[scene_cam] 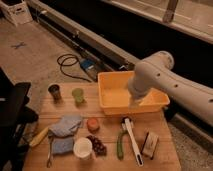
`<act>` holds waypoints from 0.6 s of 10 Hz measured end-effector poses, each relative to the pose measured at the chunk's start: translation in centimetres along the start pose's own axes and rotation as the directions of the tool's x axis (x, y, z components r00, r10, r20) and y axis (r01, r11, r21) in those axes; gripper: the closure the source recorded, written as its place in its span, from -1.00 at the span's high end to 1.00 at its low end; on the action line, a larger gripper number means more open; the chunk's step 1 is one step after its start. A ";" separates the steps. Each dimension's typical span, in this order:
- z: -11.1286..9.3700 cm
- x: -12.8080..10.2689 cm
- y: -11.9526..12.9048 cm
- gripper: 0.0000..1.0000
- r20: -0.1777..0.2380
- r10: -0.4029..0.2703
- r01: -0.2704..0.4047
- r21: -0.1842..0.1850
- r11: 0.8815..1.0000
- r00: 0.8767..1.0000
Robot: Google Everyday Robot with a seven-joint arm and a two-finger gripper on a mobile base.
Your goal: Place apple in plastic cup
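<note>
While the apple [93, 124] sits bare on the wooden table [165, 159], outside any container, the gripper [135, 103] hangs at the end of the white arm [165, 82] over the yellow bin [107, 108], well apart from the fruit. Gripper state: can't tell, it's end-on and merges w/ the arm.

Plastic cup [78, 95], light green, stands upright near the table's back edge, just left of the bin; apple is in front of it and slightly to the right, not touching. Brown cup [54, 91] stands upright to the left of the green one. Inside of both: can't make out.

White cup [82, 148] stands upright near the front edge, w/ dark grape bunch [98, 145] touching its right side. Blue cloth [65, 125] lies just left of the apple. The part of the bin's inside not hidden by the arm shows only its yellow floor.
</note>
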 end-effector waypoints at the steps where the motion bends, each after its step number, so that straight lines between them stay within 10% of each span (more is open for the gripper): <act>1: 0.2 -1.5 -0.3 0.30 0.013 -0.032 0.032 -0.002 0.999 0.999; 6: 0.2 -1.4 -0.2 0.30 0.015 -0.036 0.036 -0.002 0.999 0.999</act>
